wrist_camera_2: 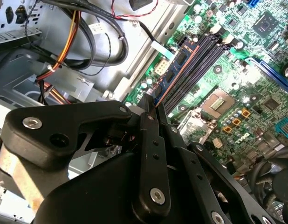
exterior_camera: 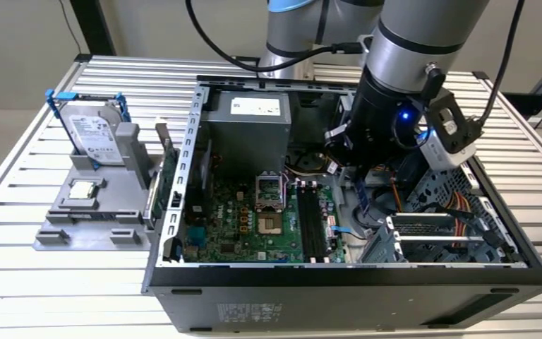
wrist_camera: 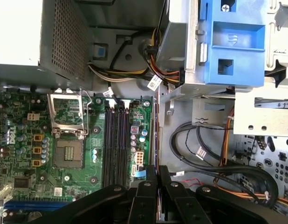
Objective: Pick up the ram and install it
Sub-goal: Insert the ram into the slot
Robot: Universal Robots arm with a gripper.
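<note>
Claw: fingers together, clamped on the ram's upper edge; this leaves the contact edge free, I'd judge
Ram: in the claw, inside the PC case; held on edge & parallel to the memory slots, i.e. lined up for pressing in; sits just beside the slots, on the side away from the CPU socket
Slots: look bare, ram not seated yet
Arm: wrist upright over the case's far part, twd exterior view's right
Surface: hard drive stands in a grey holder at exterior view's left, well apart from the work
</note>
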